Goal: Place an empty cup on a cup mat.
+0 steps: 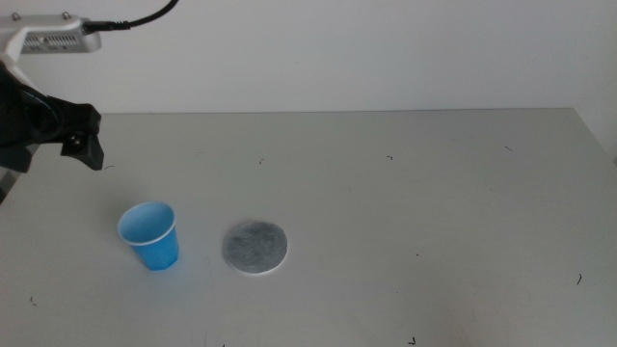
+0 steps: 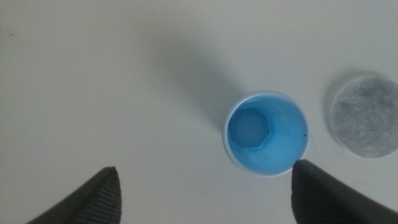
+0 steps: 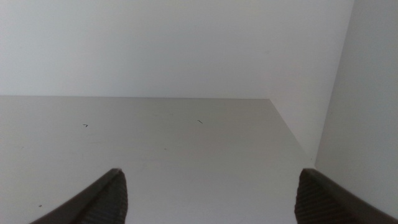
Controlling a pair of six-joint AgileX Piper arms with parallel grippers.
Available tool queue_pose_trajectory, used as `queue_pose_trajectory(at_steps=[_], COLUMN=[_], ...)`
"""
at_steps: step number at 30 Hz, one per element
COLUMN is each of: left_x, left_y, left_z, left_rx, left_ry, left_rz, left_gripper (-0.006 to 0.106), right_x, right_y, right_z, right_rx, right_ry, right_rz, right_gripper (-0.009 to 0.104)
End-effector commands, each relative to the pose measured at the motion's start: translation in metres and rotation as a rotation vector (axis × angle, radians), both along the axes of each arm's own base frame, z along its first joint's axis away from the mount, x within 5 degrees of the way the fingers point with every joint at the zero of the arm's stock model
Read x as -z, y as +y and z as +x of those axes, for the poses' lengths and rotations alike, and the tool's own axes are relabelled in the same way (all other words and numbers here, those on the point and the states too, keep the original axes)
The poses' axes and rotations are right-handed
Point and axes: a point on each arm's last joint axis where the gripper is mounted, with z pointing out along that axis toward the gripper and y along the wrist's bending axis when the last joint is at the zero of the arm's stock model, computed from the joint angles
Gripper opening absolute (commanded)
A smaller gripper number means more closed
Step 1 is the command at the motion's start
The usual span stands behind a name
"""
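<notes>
The cup [image 1: 149, 234] stands upright and empty on the desk [image 1: 434, 193], just beside the cup mat [image 1: 255, 248] but not touching it; the mat lies flat with nothing on it. The left gripper [image 2: 205, 193] hangs above the cup with its fingers [image 2: 93, 199] spread wide and holding nothing. The cup sits off toward one finger instead of midway between them. The right gripper [image 3: 211, 199] waits, pointing toward the desk's far edge, also spread and empty. The main risk appears to be that off-centre line: descending as aligned, one finger could land on the thin rim, tipping the light paper cup or crushing it. A hard squeeze might also buckle its wall.
</notes>
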Motion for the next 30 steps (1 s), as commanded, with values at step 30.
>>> queue_pose_trajectory(at_steps=[30], left_x=[0.125], left_y=[-0.007], left_z=[0.069], left_rx=[-0.042], left_ry=[0.319], left_rz=[-0.109], left_gripper=[0.096], right_x=[-0.012], right_y=[0.0], right_z=[-0.002], right_rx=[-0.004], right_ry=[-0.108], right_rz=[-0.023], right_gripper=[0.094])
